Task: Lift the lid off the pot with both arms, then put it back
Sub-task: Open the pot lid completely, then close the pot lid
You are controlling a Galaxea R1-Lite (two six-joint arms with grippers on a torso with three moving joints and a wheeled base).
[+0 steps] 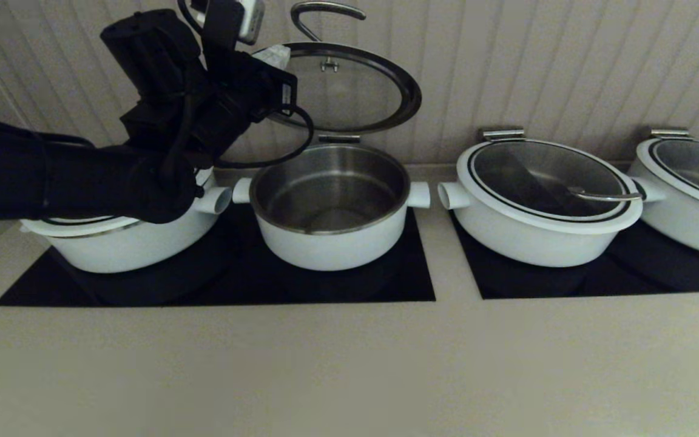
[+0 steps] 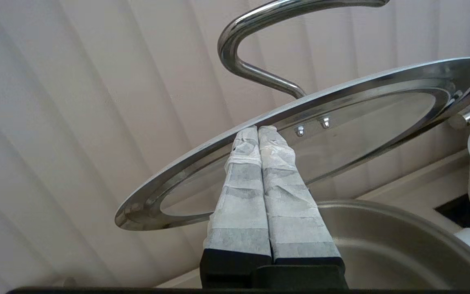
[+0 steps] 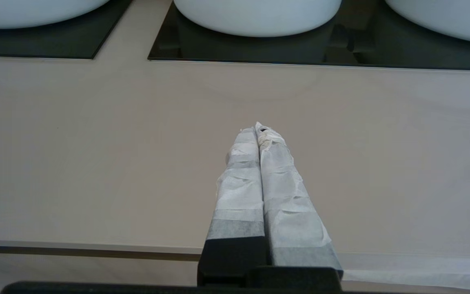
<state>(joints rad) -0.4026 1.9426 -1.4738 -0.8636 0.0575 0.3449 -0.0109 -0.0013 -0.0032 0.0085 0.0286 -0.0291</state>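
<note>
Left gripper [image 2: 258, 130], fingers pressed together, tips against underside of raised lid [image 2: 341, 118].

Nearest: right gripper [image 3: 258, 127], likewise pressed together and holding nothing, parked low over the bare surface [image 3: 96, 155], well apart from the work. Middle: open pot [image 1: 331, 203], second from left on the black hob [image 1: 216, 285]. Farthest: lid stood tilted above and behind the pot rim, hinged at the back; it lay just right of the left gripper, the nearer arm by far.

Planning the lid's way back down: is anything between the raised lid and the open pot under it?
Only the left gripper, its fingers shut under the lid; the left wrist view shows bare air above the pot.
</note>
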